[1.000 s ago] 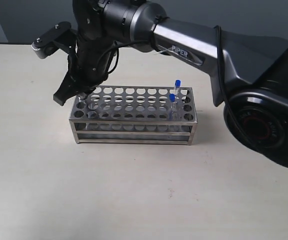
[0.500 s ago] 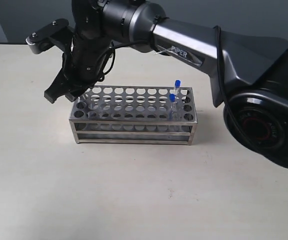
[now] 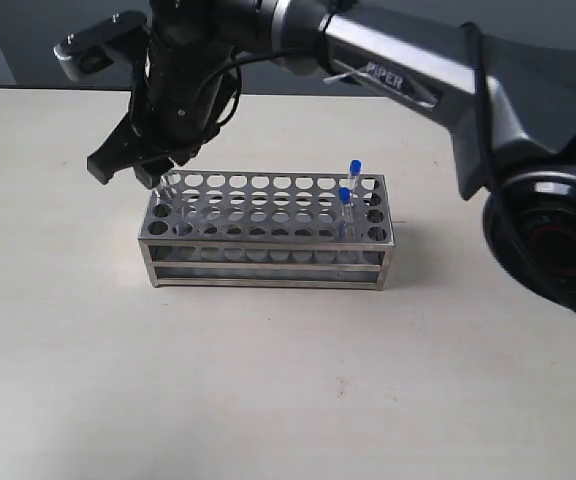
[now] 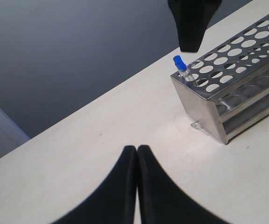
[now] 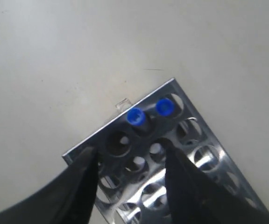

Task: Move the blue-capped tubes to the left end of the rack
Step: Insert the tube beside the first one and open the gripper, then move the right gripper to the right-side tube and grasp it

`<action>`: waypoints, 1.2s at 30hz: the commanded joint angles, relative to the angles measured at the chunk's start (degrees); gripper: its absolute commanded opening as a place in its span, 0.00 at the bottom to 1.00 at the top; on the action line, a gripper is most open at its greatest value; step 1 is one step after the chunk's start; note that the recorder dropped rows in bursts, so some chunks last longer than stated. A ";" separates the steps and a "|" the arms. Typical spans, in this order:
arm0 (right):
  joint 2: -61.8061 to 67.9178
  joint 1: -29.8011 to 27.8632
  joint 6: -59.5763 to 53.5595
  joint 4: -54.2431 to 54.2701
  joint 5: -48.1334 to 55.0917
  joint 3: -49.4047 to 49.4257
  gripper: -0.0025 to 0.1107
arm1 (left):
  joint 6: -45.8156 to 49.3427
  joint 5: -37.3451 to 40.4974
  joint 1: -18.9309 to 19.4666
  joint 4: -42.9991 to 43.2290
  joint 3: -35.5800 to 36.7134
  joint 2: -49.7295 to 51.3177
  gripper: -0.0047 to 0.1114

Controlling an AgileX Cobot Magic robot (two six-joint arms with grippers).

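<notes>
The silver rack point(image 3: 268, 245) stands mid-table. Two blue-capped tubes point(image 3: 349, 182) stand in its right end. At the left end, the right wrist view shows two more blue-capped tubes point(image 5: 149, 112) in neighbouring holes at a corner of the rack point(image 5: 186, 154); the left wrist view shows one blue cap point(image 4: 178, 62) there. My right gripper point(image 3: 126, 172) point(image 5: 130, 150) hangs open just above that left end, holding nothing. One of its fingers point(image 4: 190, 23) shows in the left wrist view. My left gripper point(image 4: 137, 148) is shut and empty over bare table, off the rack's left end.
The right arm point(image 3: 398, 80) stretches from the right across the back of the table, above the rack. A dark wall point(image 4: 78, 56) runs behind the table's far edge.
My right gripper has risen from the rack's left-end holes and drifted a little to the left. The two tubes at the right end have not moved.
</notes>
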 commanded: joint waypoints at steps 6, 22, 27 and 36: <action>-6.30 -1.90 7.39 -15.15 6.33 0.60 0.42 | -0.28 -0.33 -0.22 -0.13 -0.30 0.20 0.05; -14.59 -9.78 14.33 -13.19 6.33 27.41 0.42 | -0.28 -0.44 -0.22 0.09 -0.30 0.20 0.05; -14.59 -9.81 14.33 -15.16 1.05 31.84 0.42 | -0.28 -0.44 -0.22 0.09 -0.30 0.20 0.05; -15.23 -10.49 14.68 -15.66 -0.57 32.88 0.03 | -0.28 -0.44 -0.22 0.09 -0.30 0.20 0.05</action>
